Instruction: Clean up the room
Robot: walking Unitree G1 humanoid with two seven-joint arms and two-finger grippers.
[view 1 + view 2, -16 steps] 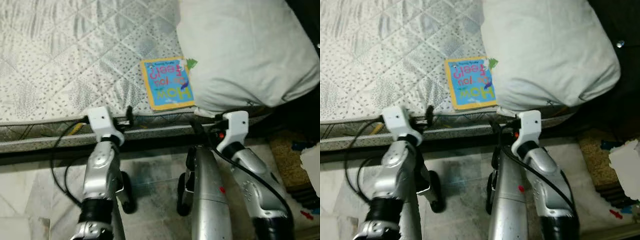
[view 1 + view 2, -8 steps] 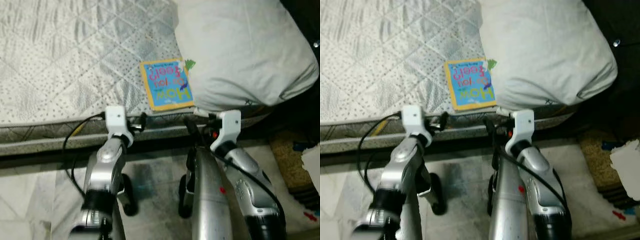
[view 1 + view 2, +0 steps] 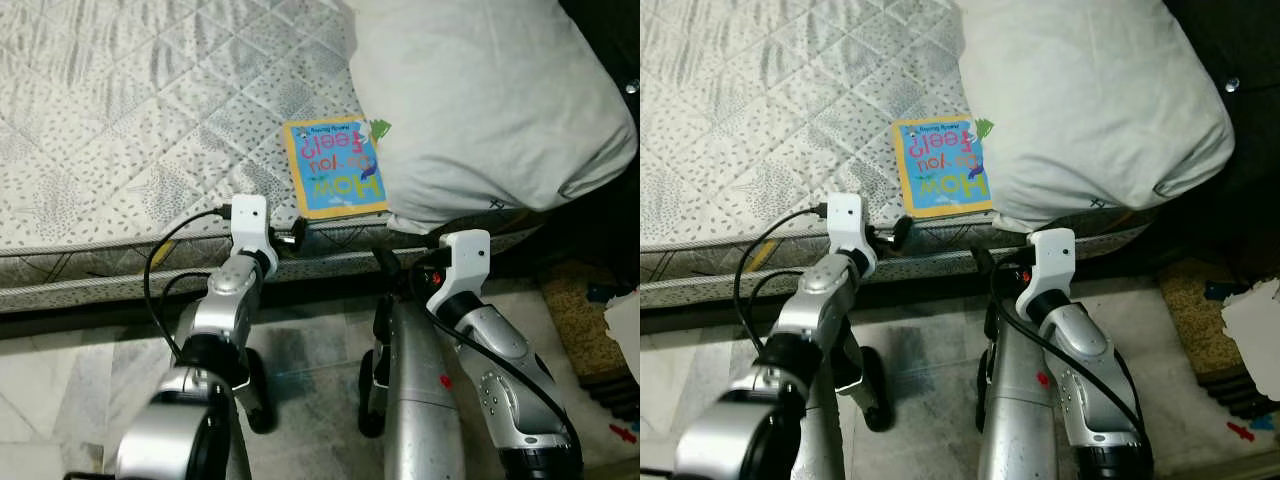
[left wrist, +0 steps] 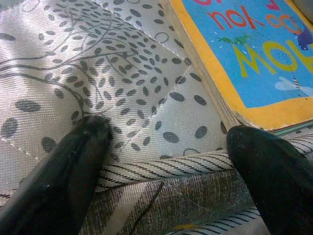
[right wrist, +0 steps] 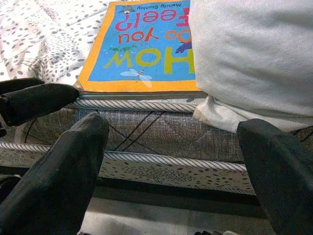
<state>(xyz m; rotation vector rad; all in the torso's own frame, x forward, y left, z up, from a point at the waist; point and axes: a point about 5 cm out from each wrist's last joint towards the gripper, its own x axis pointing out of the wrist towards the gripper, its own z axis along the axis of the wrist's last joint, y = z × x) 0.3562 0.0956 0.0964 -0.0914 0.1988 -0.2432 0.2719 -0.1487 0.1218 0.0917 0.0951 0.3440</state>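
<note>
Book stays beside the pillow; our open left gripper has slid closer, our open right gripper waits higher.

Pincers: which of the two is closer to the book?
The left pincer, its open fingers at the mattress edge beside the book; the right pincer sits higher.

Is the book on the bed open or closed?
Closed: the book lies flat, front cover up, one edge under the pillow.

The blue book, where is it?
The blue book lies near the mattress edge, right side tucked against the white pillow, just beyond the left gripper.
</note>
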